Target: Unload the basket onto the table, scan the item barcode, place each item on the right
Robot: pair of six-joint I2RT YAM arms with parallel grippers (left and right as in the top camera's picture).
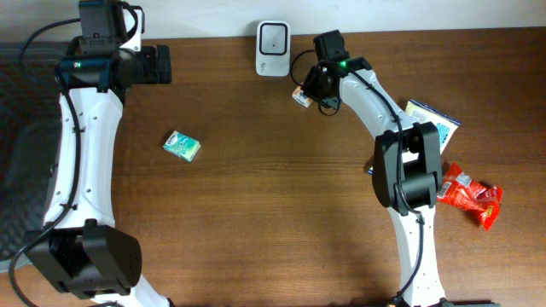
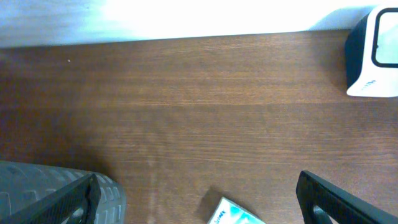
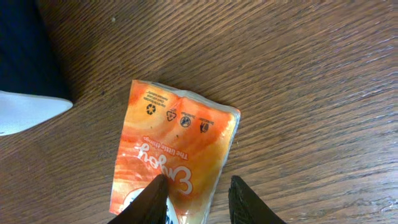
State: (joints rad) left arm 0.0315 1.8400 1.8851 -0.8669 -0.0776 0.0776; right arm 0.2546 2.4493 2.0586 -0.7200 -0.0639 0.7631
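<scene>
Grip check comes first. On the right gripper (image 3: 198, 200), the fingers (image 3: 152, 202) stand half-closed astride the near end of the orange sachet (image 3: 177, 146), one over it, one just beside its edge; a firm pinch cannot be confirmed. Seat it squarely, then turn its barcode face to the scanner (image 1: 273, 37), ahead-left of the fingers. Left gripper (image 2: 199, 202) fingers: spread wide, holding nothing. A grey bin shows at the left edge.

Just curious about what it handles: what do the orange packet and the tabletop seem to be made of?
Orange packet: probably thin plastic film, slightly glossy; it wrinkles and has printed recycling marks. Table: wood or wood-look laminate, matte brown with visible grain; which one is unclear.
</scene>
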